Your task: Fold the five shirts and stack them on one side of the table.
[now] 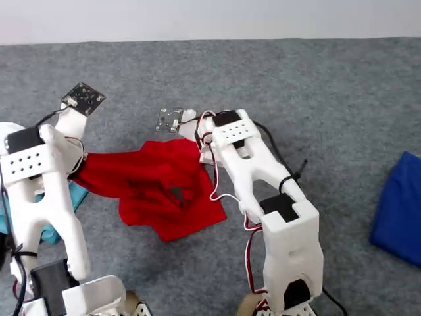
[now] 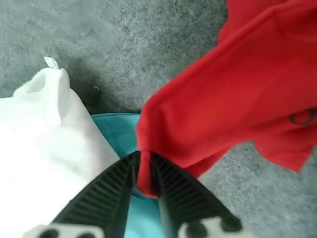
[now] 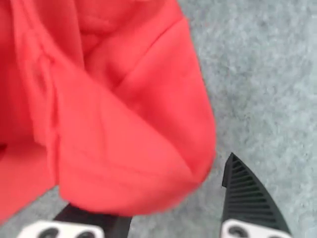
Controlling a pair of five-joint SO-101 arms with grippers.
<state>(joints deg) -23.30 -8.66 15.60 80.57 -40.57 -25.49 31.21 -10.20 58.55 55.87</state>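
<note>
My left pincer is ribbed, matt black plastic, my arm's shell smooth white plastic with a faint sheen, the red shirt soft, matt, creased cloth, and the table rough, grey, carpet-like fabric.

The crumpled red cotton shirt lies on the grey felt tabletop between both arms. A blue cloth shirt sits far right and a teal cloth shirt left.

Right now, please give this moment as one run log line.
left fingers shut on red shirt | right fingers open at its opposite side | white shirt, teal shirt below left fingers | blue shirt lying apart
</note>
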